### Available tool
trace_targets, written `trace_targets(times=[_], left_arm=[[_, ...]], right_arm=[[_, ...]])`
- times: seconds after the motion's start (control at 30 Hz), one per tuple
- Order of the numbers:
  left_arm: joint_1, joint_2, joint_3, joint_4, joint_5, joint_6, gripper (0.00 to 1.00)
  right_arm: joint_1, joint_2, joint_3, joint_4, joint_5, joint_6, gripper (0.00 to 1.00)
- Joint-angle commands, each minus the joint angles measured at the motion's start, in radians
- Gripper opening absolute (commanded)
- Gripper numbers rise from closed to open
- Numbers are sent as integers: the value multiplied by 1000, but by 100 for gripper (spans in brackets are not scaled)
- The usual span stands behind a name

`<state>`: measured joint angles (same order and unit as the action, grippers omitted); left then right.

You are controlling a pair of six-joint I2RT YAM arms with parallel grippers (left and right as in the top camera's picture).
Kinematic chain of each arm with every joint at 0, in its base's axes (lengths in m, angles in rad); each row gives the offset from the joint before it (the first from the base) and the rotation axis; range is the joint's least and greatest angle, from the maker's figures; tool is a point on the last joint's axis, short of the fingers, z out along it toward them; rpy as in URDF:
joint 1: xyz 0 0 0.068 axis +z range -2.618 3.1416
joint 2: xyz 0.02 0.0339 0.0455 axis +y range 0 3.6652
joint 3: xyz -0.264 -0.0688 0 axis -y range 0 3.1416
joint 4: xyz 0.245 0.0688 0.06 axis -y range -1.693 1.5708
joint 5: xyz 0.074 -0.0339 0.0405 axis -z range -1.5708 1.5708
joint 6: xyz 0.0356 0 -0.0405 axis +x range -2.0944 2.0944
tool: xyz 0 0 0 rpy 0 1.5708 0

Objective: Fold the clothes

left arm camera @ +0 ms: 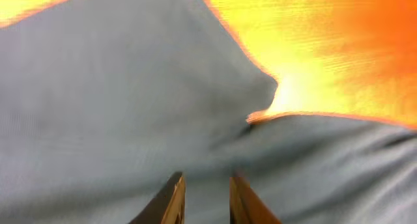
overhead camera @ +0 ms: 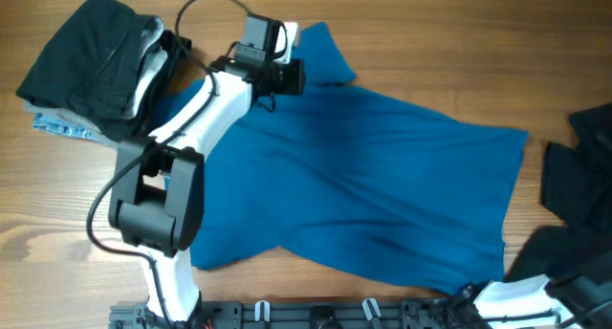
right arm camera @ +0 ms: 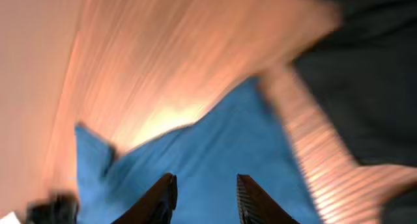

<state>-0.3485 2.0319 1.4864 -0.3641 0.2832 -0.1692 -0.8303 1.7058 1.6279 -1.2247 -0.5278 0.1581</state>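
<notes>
The royal-blue shirt [overhead camera: 373, 176] lies spread across the middle of the table, one sleeve pointing to the far edge. My left gripper [overhead camera: 292, 76] hovers over its far left part near that sleeve. In the left wrist view the left gripper's fingers [left arm camera: 207, 186] are apart over shirt fabric [left arm camera: 130, 107], with nothing between them. My right gripper [right arm camera: 205, 185] is open and empty over a corner of the shirt [right arm camera: 215, 146]. The right arm [overhead camera: 516, 296] shows overhead, at the near right edge.
A stack of black [overhead camera: 91, 56], white-grey [overhead camera: 150, 54] and pale-blue patterned [overhead camera: 59, 126] pieces sits at the far left corner. A black garment [overhead camera: 583, 166] lies at the right edge, and it also shows in the right wrist view [right arm camera: 365, 87]. The left arm [overhead camera: 158, 195] crosses the shirt's left side.
</notes>
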Motion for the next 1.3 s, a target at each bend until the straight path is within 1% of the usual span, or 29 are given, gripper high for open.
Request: trace_targets(times=[0.0, 0.13, 0.2, 0.27, 0.3, 0.33, 0.4, 0.43, 0.5, 0.53, 0.57, 0.63, 0.67, 0.7, 0.8, 0.87, 0.93, 0.97, 1.0, 1.03, 1.07, 1.13, 1.17, 1.27], left_arm=[[9, 108, 6, 43, 4, -2, 23], [24, 223, 6, 64, 4, 9, 22], [49, 274, 6, 115, -45, -1, 22], [97, 307, 6, 172, -164, -71, 22], [142, 315, 6, 210, -223, -132, 18], [191, 318, 6, 254, -232, -176, 17], [315, 318, 25, 353, -206, -280, 19], [359, 318, 47, 374, -154, -312, 19], [419, 318, 100, 402, 25, -318, 18], [430, 317, 129, 398, 89, -317, 18], [432, 317, 161, 386, 136, -312, 18], [418, 315, 209, 337, 168, -306, 19], [406, 311, 230, 306, 183, -301, 19], [387, 301, 242, 276, 206, -271, 21], [337, 246, 244, 180, 186, -171, 30], [302, 175, 244, 65, 112, -116, 33], [280, 104, 244, -36, 69, -74, 35], [272, 75, 244, -73, 53, -59, 36], [264, 39, 244, -121, 35, -39, 38], [254, 4, 244, -167, 5, -39, 38], [249, -24, 244, -200, -14, -39, 38], [241, -78, 244, -259, -31, -31, 41], [237, -104, 244, -298, -40, -16, 44], [237, -117, 244, -374, -47, -13, 49]], right_arm=[[127, -6, 13, -32, -5, -28, 34], [275, -6, 13, -35, 50, -28, 35], [359, -6, 10, -45, 122, -28, 41], [434, -4, -6, -43, 190, -24, 46], [476, 0, -20, -37, 233, -23, 46], [512, 6, -43, -19, 280, -6, 46], [562, 12, -130, 67, 359, 54, 46], [571, 17, -177, 128, 377, 72, 47], [575, 31, -266, 277, 339, 80, 48], [575, 40, -306, 350, 304, 79, 52], [576, 56, -348, 435, 270, 77, 53], [580, 93, -399, 546, 257, 79, 59], [586, 120, -408, 585, 246, 68, 59], [598, 149, -409, 611, 200, 21, 60], [634, 216, -409, 672, 195, 0, 60], [650, 289, -409, 761, 211, 2, 59], [655, 365, -409, 814, 215, 3, 58], [655, 397, -409, 830, 213, 6, 55], [655, 425, -409, 841, 213, 6, 39], [655, 444, -409, 853, 218, 5, 16], [651, 447, -409, 873, 243, 7, 4], [622, 438, -385, 923, 350, 47, 4], [584, 437, -334, 935, 403, 86, 4], [490, 437, -230, 949, 401, 132, 4]])
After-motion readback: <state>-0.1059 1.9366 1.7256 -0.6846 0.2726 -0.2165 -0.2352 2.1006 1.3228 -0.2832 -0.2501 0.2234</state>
